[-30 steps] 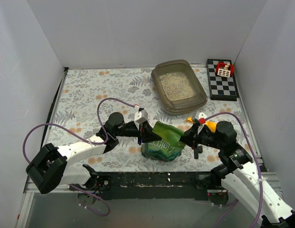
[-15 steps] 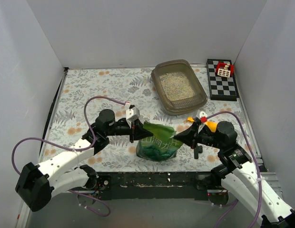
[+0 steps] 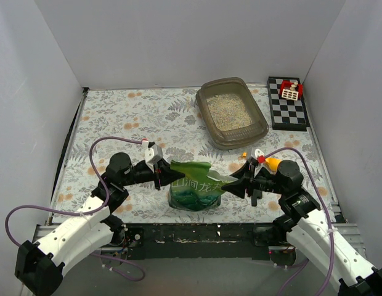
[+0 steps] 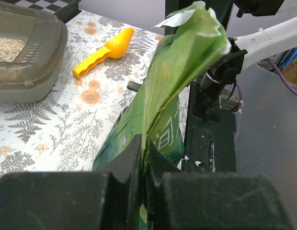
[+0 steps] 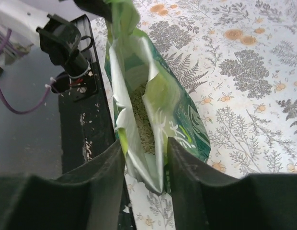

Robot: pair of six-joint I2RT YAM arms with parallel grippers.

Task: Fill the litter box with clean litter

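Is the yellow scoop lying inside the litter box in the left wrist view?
No, the yellow scoop lies on the floral table cover, beside the litter box and outside its rim.

A lab robot cell, not a home: plain white panels point(image 3: 178, 43) box in a floral-covered tabletop point(image 3: 117, 117), with a left arm point(image 3: 80, 225) and a right arm point(image 3: 320, 237) bolted at its near edge.
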